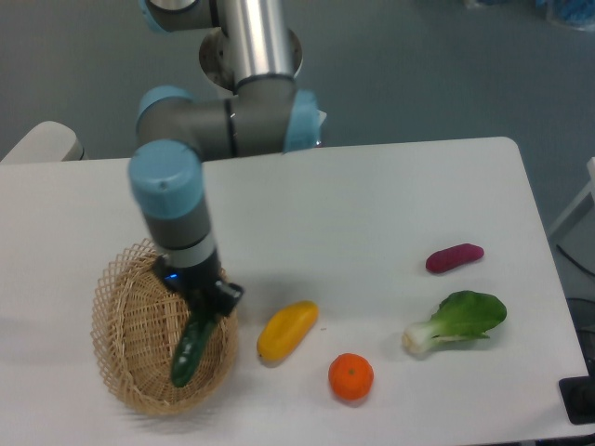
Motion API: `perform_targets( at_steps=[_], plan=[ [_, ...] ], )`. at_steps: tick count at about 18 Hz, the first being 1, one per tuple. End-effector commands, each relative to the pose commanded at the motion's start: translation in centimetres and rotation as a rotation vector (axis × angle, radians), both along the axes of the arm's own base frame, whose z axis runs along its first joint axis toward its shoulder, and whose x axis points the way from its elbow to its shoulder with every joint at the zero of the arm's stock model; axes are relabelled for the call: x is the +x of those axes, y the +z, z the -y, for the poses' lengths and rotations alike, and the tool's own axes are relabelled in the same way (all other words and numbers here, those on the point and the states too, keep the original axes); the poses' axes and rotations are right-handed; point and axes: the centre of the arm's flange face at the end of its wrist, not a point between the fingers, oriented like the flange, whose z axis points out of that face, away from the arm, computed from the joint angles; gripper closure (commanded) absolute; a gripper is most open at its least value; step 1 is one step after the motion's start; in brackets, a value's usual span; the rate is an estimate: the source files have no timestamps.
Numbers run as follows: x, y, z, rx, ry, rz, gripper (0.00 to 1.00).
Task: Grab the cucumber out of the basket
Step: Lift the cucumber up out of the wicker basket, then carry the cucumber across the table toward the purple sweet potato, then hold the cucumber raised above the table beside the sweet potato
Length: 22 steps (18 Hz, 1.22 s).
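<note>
One step: I am judging the grasp and the lift out of the basket [125,307] made, and carrying it away as what is left.
Cucumber [190,351]: held in the air over the basket's right side, its upper end in my grip.
Gripper [206,308]: I am clamping it narrowly on the cucumber's top.
Yellow fruit [286,330], orange [350,376], bok choy [460,321], purple piece [454,257]: sitting on the table [390,195], untouched.
</note>
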Motion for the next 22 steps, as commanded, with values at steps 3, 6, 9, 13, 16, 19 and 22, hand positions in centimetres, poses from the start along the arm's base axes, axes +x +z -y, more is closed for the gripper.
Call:
perform_targets(
  at_steps=[3, 6, 9, 13, 16, 19, 22],
  plan=[
    [-5.0, 0.8, 4.1, -0.041, -0.084, -0.011, 0.65],
    [-9.2, 1.2, 7.9, -0.067, -0.157, -0.018, 0.65],
    [-12.6, 0.9, 11.3, -0.093, -0.216, -0.019, 0.65],
    [-15.3, 1.0, 14.6, -0.108, -0.262, -0.028, 0.65],
    [-15.8, 0.7, 15.5, -0.118, -0.290, -0.018, 0.65],
    [-15.5, 0.8, 15.6, -0.123, -0.295, -0.007, 0.65],
    [-15.1, 0.7, 15.2, -0.124, -0.304, -0.004, 0.65]
  ],
)
